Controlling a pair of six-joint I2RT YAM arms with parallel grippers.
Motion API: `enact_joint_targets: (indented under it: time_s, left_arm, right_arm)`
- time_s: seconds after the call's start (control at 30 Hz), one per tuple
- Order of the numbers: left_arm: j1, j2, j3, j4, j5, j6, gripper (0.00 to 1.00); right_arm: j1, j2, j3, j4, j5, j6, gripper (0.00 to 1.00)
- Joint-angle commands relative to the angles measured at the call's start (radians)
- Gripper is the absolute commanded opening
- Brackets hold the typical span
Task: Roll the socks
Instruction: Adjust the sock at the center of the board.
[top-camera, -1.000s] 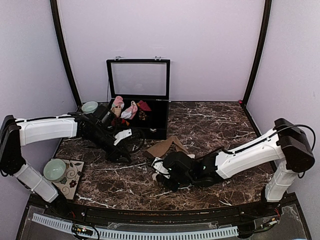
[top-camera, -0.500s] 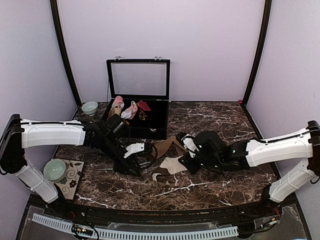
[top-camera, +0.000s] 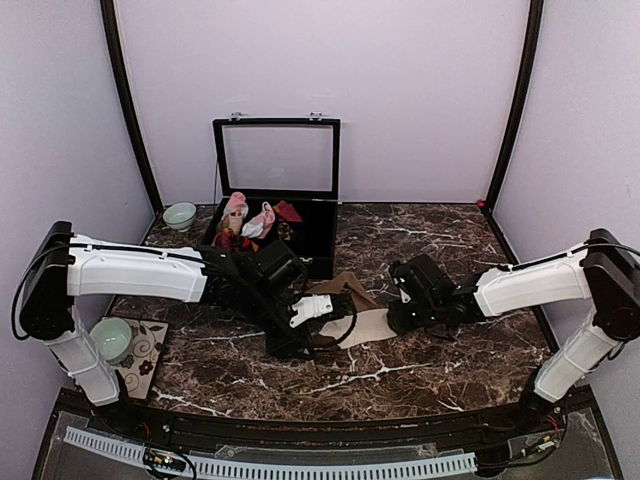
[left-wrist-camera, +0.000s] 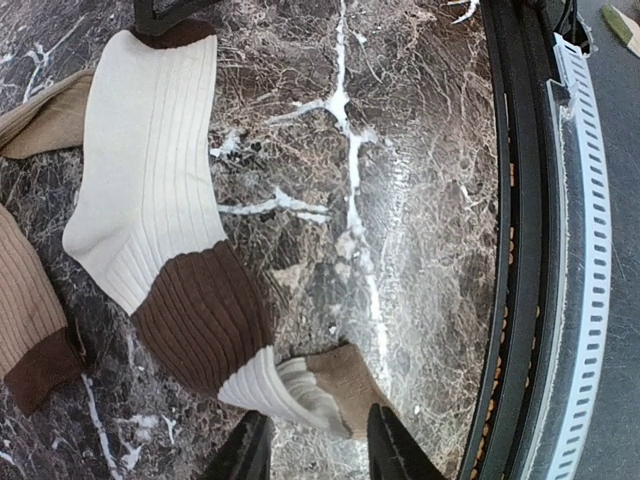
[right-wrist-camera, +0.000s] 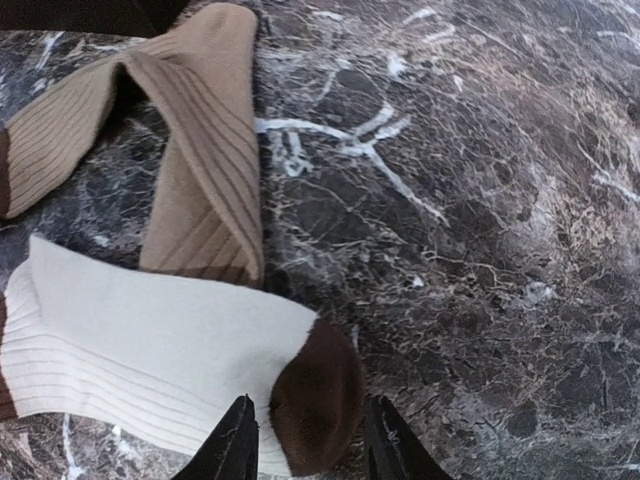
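A cream sock (top-camera: 368, 327) with dark brown toe and heel patches lies flat on the marble table, between the two grippers. My left gripper (top-camera: 305, 337) is open at its cuff end. In the left wrist view the cuff (left-wrist-camera: 300, 390) lies just ahead of the spread fingers, gripper (left-wrist-camera: 317, 448). My right gripper (top-camera: 394, 318) is open with its jaws on either side of the brown toe (right-wrist-camera: 318, 392), not touching it, gripper (right-wrist-camera: 310, 448). A tan sock (top-camera: 335, 292) lies folded just behind the cream one and also shows in the right wrist view (right-wrist-camera: 205, 160).
A black display box (top-camera: 310, 262) with its lid up stands at the back. It holds pink-and-white bundles (top-camera: 250, 215) and a dark red bundle (top-camera: 288, 210). A green bowl (top-camera: 180, 214) sits beside it. Another bowl (top-camera: 110, 338) rests on a patterned mat (top-camera: 148, 352) at front left.
My right gripper has moved right and back, and the cream sock came with it and now lies stretched out. My left arm has swung right to the sock's cuff end.
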Motion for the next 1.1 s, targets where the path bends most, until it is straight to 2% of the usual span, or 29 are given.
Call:
enact_joint_targets:
  time_s: [0.0,0.2,0.4,0.63,0.9,1.07]
  left_arm:
    - [-0.042,0.039,0.016,0.014,-0.062,-0.04,0.36]
    - [-0.077,0.13,0.033,0.029,-0.105,-0.006,0.36]
    - [-0.093,0.142,0.037,0.046,-0.11,0.029,0.36]
    - [-0.103,0.19,0.07,0.063,0.011,0.056,0.36]
    - [-0.119,0.281,0.18,0.041,0.14,0.082,0.37]
    - [-0.106,0.249,0.209,-0.039,0.149,0.114,0.37]
  right_arm:
    - [-0.042,0.048,0.028,0.016,-0.036,0.013,0.35]
    - [-0.085,0.103,0.045,0.03,-0.068,-0.016,0.23]
    - [-0.126,0.114,0.04,0.053,-0.078,-0.055,0.21]
    - [-0.181,0.177,0.1,0.054,-0.064,-0.137,0.18]
    - [-0.247,0.25,0.169,0.064,-0.076,-0.227,0.17]
    - [-0.258,0.258,0.215,0.102,-0.125,-0.285,0.18]
